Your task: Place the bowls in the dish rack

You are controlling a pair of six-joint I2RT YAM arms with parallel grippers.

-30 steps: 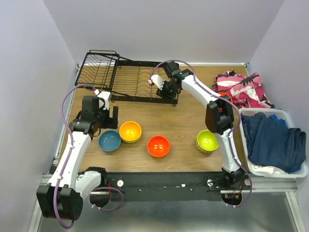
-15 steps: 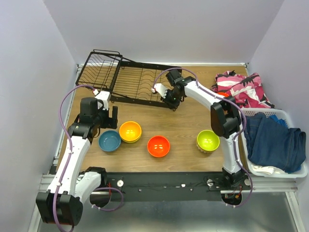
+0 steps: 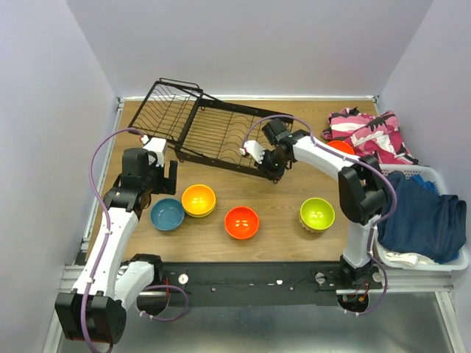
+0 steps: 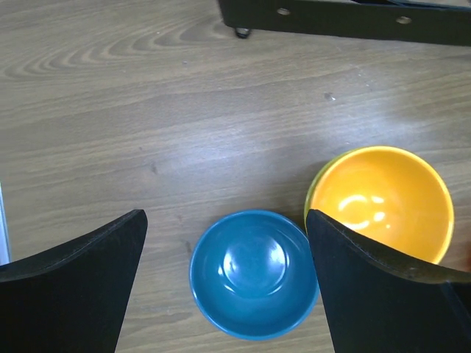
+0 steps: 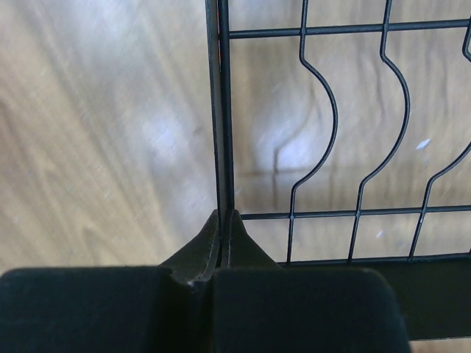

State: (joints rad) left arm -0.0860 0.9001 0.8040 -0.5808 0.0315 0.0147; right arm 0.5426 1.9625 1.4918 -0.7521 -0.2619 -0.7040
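bowls, at least five, on worktop (image 3: pixel 280 184), none racked: blue bowl (image 3: pixel 167 214), yellow-orange bowl (image 3: pixel 199 199), two red-orange bowls (image 3: pixel 241 222), lime bowl (image 3: pixel 316 214). left claw (image 4: pixel 224 220): spread, above blue bowl. right claw (image 5: pixel 223 220): pinching end wire of dish rack (image 3: pixel 213 129), which sits askew at far side. step: likely positioning rack. next: settle rack, release, take blue bowl's rim.
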